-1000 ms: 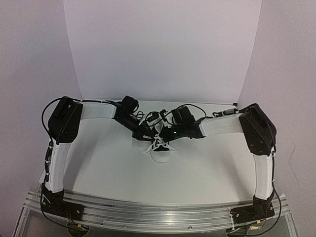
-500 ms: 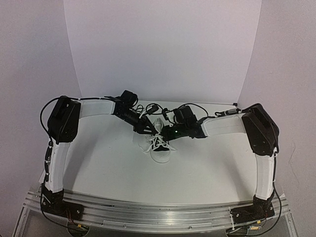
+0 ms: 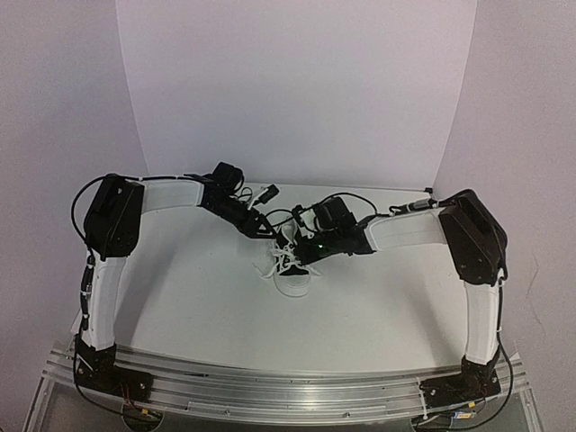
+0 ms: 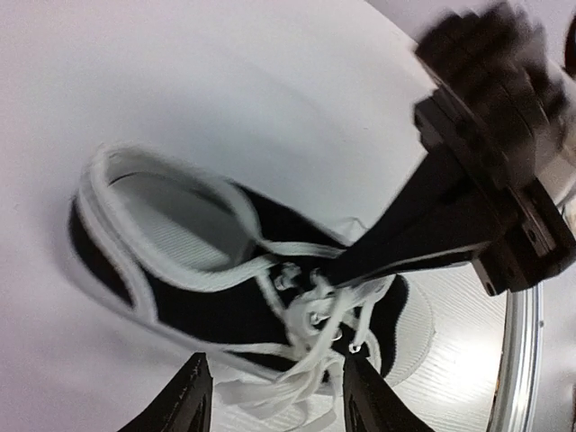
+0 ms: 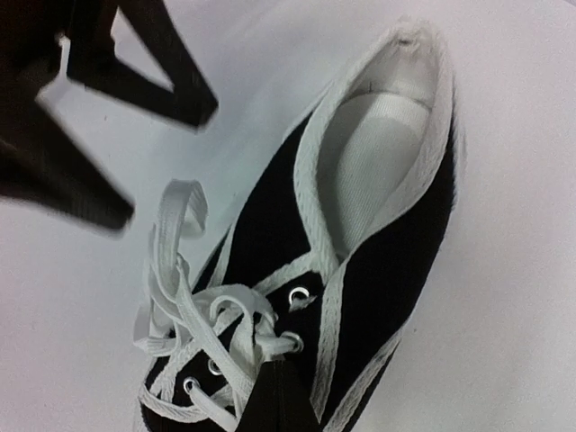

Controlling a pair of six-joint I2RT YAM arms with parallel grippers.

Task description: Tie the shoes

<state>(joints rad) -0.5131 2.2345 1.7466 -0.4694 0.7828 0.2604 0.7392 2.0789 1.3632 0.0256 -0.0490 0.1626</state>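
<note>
The shoe [image 3: 293, 268] is a small black sneaker with a white toe cap, lying mid-table with its toe toward me. Its white laces [image 5: 193, 306] lie loosely crossed over the eyelets, and one loop [image 5: 177, 216] stands up at the side. My right gripper [image 5: 279, 396] is shut, its tip resting on the lace crossing by the top eyelets; whether a strand is pinched does not show. My left gripper [image 4: 277, 405] hangs open above the shoe's [image 4: 180, 297] side with nothing between its fingers [image 4: 191, 400]. The right gripper's fingers [image 4: 423, 216] reach in from the right.
The white tabletop [image 3: 198, 306] runs out to a curved white backdrop [image 3: 297, 90]. Both arms bend in from the sides toward the shoe. The metal base rail [image 3: 288, 387] lies along the near edge.
My left gripper has opened wider and drawn back and up from the laces toward the far left. The right gripper stays shut at the lace crossing.
</note>
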